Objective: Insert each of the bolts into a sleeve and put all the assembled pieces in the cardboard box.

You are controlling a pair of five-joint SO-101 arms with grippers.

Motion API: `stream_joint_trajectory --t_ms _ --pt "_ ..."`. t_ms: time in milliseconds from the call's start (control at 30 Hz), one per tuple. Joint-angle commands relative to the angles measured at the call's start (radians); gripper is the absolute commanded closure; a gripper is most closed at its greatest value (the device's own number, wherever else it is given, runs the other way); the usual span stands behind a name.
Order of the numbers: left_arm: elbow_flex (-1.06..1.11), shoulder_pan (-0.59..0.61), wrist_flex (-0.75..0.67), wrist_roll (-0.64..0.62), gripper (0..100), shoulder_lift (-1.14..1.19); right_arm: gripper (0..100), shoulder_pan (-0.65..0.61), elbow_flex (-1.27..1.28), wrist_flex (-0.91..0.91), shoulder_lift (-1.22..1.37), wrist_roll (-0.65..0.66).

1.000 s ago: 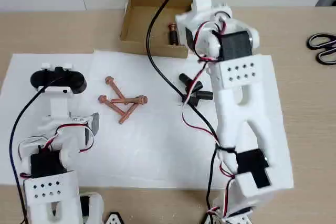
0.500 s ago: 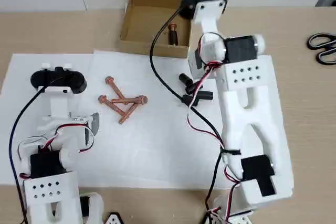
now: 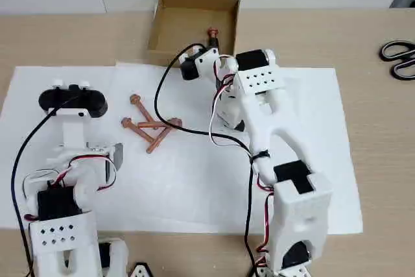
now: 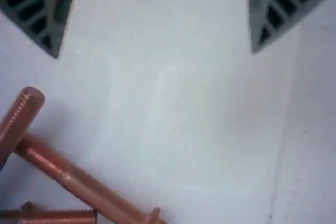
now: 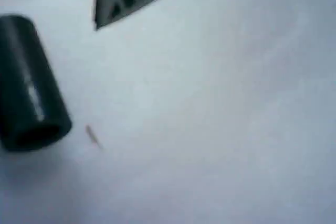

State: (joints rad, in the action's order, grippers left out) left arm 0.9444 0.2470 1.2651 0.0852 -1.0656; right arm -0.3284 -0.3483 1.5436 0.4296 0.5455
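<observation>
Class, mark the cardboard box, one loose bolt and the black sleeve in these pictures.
cardboard box (image 3: 178, 27): high view, bare inner floor.
bolt (image 4: 73, 174): left wrist view, middle of its shank.
black sleeve (image 5: 29, 77): right wrist view, outer side wall.

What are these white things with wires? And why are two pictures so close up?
They are two small robot arms at a table. The wide picture looks down from above on the left arm and the right arm. The close-ups come from little cameras on their wrists. On the white sheet lie copper bolts; the left arm's jaws are open near them, holding nothing. The right arm's camera sees a black sleeve. One more bolt sits in the cardboard box. Scissors lie off to the side.
</observation>
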Motion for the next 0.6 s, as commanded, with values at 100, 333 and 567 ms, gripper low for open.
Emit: stream_joint_trajectory --t_ms 100,333,567 --pt "-0.03 0.005 0.012 0.002 78 -0.014 83.0 -0.007 -0.002 -0.079 0.048 0.029" --pt "-0.03 0.005 0.011 0.002 78 -0.014 83.0 -0.007 -0.002 -0.101 0.113 0.029" --pt "-0.03 0.002 0.006 0.002 78 -0.014 83.0 -0.019 -0.002 -0.097 0.159 0.025"
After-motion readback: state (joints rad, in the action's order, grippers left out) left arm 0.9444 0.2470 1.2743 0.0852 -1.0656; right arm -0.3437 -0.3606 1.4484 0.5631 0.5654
